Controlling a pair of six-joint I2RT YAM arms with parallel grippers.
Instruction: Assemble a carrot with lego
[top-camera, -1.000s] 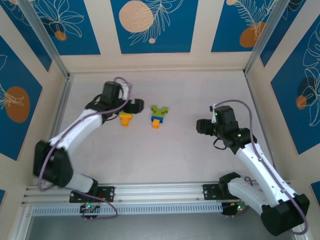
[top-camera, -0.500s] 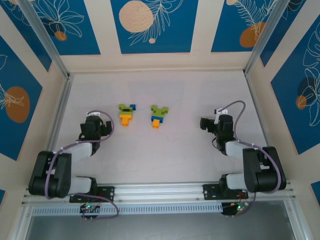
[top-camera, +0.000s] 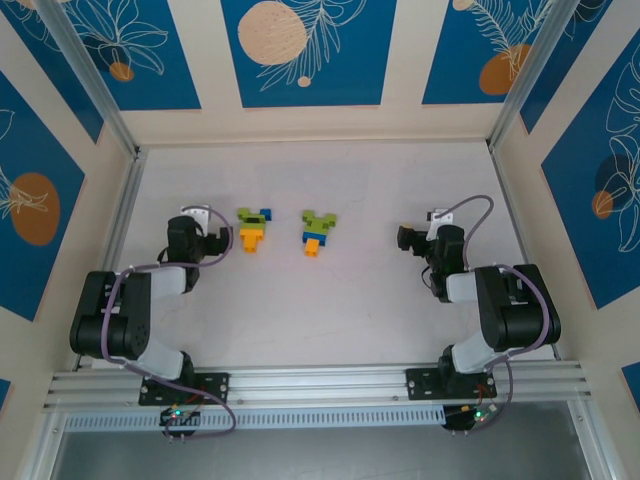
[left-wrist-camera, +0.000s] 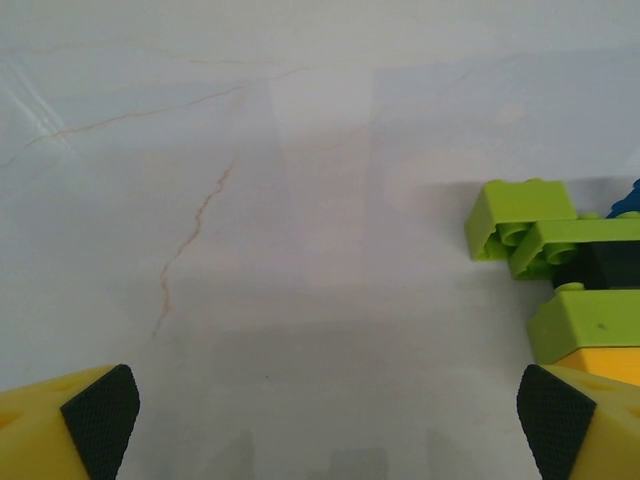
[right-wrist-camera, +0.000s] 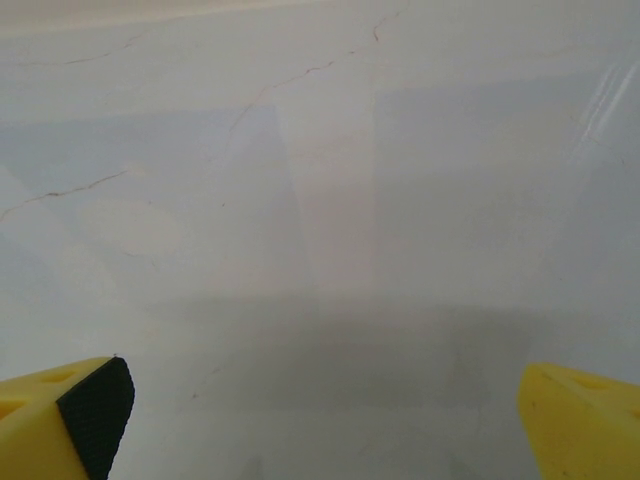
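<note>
- The left gripper (top-camera: 218, 241) lay low over the desk (top-camera: 330, 320), pointing toward the desk's middle. In the left wrist view its yellow fingers (left-wrist-camera: 60, 430), tipped with black pads, stood wide apart with nothing between them.
- The left lego assembly (top-camera: 253, 228) rested on the desk just beside that gripper. It showed lime green and blue bricks at the far end and orange at the near end. In the left wrist view it sat at the right edge, just ahead of one finger. Whether the two touched could not be told.
- The right lego assembly (top-camera: 318, 230) lay near the desk's middle, between the two grippers and apart from the other assembly. It was lime green at the far end, then blue, then orange.
- The right gripper (top-camera: 405, 240) sat low, well apart from both assemblies. In the right wrist view its fingers (right-wrist-camera: 70, 420) were spread wide over bare desk, holding nothing.
</note>
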